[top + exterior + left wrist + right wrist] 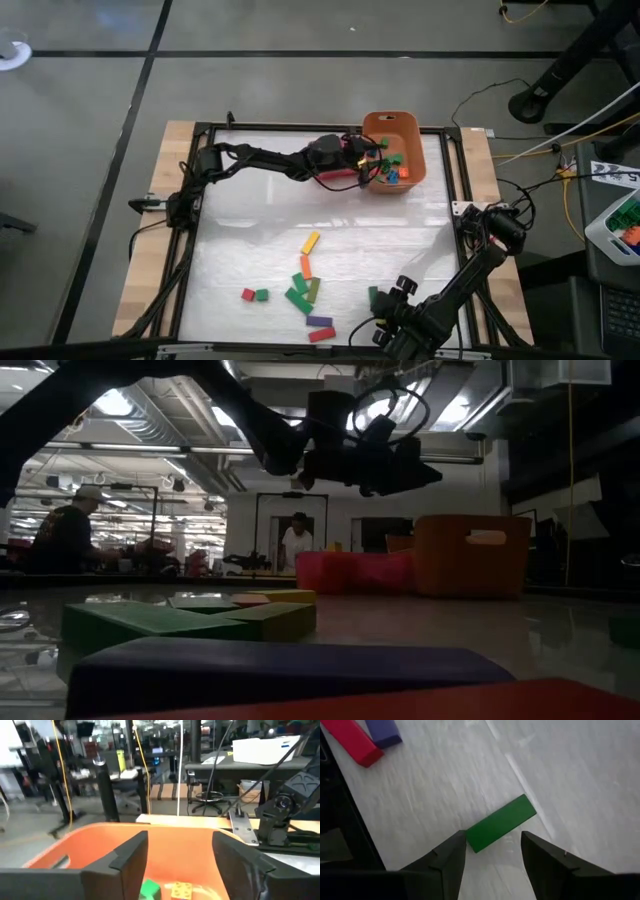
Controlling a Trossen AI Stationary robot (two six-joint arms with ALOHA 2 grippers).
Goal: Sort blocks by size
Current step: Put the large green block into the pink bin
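Partway done, I'd say. Orange tub (405,170) already holds several small blocks (391,172). Left gripper (368,160) sits over the tub's rim, fingers spread, nothing held. About ten blocks (303,290), mostly long bars, lie loose well in front of the tub. Right gripper (492,852) hovers spread over a green bar (501,823), not gripping.
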